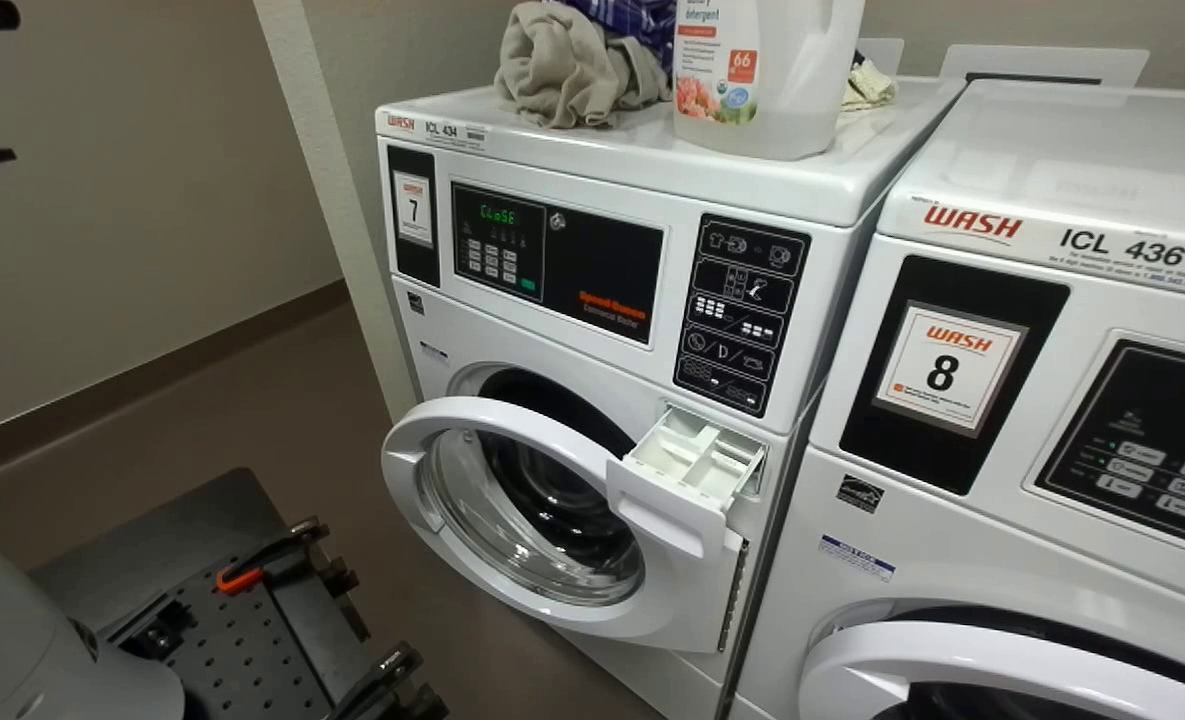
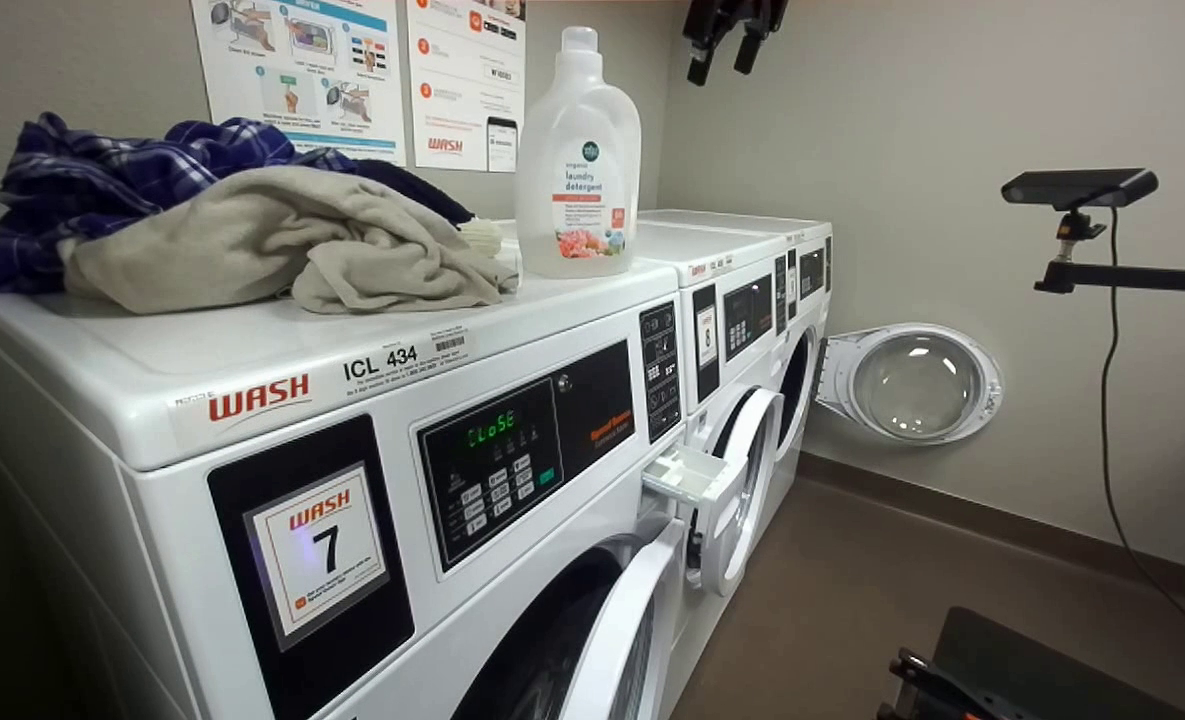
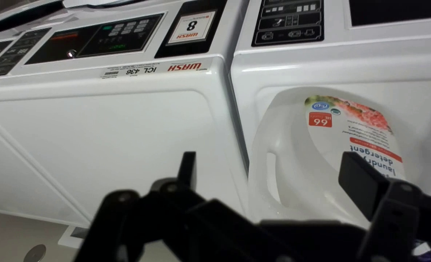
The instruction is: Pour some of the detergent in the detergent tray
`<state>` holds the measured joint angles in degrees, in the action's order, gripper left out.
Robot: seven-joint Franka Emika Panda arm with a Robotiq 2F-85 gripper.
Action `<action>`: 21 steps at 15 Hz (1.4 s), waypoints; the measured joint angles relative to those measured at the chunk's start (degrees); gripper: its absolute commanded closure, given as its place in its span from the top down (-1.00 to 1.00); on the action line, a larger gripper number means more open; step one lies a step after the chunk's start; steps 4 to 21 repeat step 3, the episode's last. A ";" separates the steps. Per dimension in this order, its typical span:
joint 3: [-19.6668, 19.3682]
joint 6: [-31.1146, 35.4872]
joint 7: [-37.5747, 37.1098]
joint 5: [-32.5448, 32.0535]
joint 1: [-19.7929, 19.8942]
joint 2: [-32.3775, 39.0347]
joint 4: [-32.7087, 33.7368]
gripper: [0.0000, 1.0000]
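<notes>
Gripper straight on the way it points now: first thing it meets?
Probably the bottle, near its handle, which shows between the open fingers in the wrist view; depth is unclear.

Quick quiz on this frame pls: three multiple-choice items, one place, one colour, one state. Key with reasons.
1. Where is the detergent bottle relative to washer 7?
A) Inside it
B) On top of it
C) Underneath it

2. What colour are the letters on washer 7's readout?
A) Red
B) Blue
C) Green

3. How does the detergent tray stand?
A) Pulled open
B) Pushed fully in
C) Turned upside down

Right letters:
1 B: both exterior views show its base on that washer's top.
2 C: the lit word "CLOSE" glows green.
3 A: it juts from the washer's front, its inside showing from above.
</notes>
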<state>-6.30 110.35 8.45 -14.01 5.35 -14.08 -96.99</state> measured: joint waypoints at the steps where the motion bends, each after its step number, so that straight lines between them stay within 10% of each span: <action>1: 0.00 -2.58 1.70 0.27 -0.06 -0.43 1.31 1.00; 21: 0.00 -6.67 4.28 0.43 -0.17 -1.14 3.48 1.00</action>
